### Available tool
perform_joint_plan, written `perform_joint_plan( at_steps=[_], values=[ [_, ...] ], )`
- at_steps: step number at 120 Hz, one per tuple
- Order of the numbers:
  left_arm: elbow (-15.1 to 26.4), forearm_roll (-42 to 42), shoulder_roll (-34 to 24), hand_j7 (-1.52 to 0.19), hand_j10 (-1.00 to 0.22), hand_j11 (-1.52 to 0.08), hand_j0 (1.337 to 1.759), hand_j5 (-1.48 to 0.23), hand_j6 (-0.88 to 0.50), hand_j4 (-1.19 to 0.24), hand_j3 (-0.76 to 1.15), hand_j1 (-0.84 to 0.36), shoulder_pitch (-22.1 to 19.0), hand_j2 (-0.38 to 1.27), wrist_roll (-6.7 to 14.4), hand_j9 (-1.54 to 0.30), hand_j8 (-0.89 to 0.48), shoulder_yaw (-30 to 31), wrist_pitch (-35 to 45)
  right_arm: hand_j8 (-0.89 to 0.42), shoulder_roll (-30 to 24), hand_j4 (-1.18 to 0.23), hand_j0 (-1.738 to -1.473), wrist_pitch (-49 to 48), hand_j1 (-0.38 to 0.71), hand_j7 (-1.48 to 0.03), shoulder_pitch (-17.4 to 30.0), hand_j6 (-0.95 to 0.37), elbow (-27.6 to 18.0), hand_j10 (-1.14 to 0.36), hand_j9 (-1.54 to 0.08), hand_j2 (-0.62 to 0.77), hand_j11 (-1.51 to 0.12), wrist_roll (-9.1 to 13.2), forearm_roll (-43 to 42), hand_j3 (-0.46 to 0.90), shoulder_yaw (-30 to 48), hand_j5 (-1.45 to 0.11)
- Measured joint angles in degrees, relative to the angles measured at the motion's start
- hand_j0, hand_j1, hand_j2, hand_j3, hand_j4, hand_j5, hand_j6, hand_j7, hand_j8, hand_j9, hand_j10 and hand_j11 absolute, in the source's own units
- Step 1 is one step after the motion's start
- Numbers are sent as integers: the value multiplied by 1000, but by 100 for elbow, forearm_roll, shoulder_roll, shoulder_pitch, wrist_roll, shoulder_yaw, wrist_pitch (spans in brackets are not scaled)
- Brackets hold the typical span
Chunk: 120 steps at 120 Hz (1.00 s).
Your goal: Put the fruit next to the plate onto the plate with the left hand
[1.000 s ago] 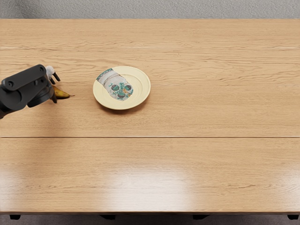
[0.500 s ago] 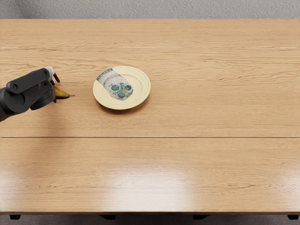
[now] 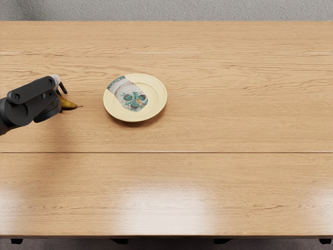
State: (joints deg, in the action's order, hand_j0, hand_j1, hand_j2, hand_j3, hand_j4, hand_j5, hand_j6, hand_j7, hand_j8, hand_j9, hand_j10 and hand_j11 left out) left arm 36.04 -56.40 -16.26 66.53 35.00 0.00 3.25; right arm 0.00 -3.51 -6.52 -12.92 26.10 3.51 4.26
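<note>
My left hand (image 3: 55,92) sits right over the banana (image 3: 69,105) and hides most of it, so I cannot tell if it is holding it. The banana's yellow-brown end pokes out on the table (image 3: 218,130), left of the plate (image 3: 159,95) and apart from it. The plate has a blue-green patterned patch (image 3: 130,96) on it.

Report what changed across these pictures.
The left hand sank slightly over the banana at first, then hardly moved. The arm hides whether it has gripped the fruit. The banana stayed on the table, left of the plate, which did not move either.
</note>
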Motion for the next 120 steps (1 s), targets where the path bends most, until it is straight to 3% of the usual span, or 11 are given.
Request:
perform_joint_plan(
  at_steps=[51, 75, 88, 102, 111, 120],
  values=[
    [7, 45, 53, -758, -573, -769, 1654, -753, -520, -583, 0, -247, 17, 143, -1, -768, -463, -2, -33, 0, 0, 0, -1658, 0, -349, 0, -31, 0, 0, 0, 0, 0, 0, 0, 0, 0, 3, 0],
    [46, 55, 53, -813, -616, -822, 1655, -805, -543, -626, 0, -272, 35, 285, -1, -821, -496, -6, -42, 0, 0, 0, -1658, 0, -349, 0, -33, 0, 0, 0, 0, 0, 0, 0, 0, 0, 5, 0],
    [55, 47, 53, -852, -644, -864, 1653, -843, -520, -656, 0, -257, 35, 222, 1, -865, -473, -8, -68, 0, 0, 0, -1658, 0, -349, 0, -34, 0, 0, 0, 0, 0, 0, 0, -2, 0, 4, 0],
    [60, 86, 61, -882, -672, -900, 1653, -867, -532, -691, 0, -270, 51, 301, 0, -900, -492, -6, -83, 0, 0, 0, -1658, -1, -349, 0, -34, 0, 0, 0, 0, 0, 0, 0, -3, 0, 1, 0],
    [63, 126, 61, -901, -690, -926, 1653, -880, -529, -717, 28, -260, 51, 255, 2, -927, -489, -5, -86, 0, 0, 0, -1658, -1, -349, 0, -34, 0, 0, 0, 0, 0, 0, 0, -2, 0, 3, 0],
    [69, 210, 61, -934, -700, -957, 1676, -906, -514, -740, -114, -273, 60, 335, 2, -958, -463, -13, -90, 0, 0, 0, -1658, 0, -349, 0, -34, 0, 0, 0, 0, 0, 0, 0, -1, 0, 4, 0]
  ],
)
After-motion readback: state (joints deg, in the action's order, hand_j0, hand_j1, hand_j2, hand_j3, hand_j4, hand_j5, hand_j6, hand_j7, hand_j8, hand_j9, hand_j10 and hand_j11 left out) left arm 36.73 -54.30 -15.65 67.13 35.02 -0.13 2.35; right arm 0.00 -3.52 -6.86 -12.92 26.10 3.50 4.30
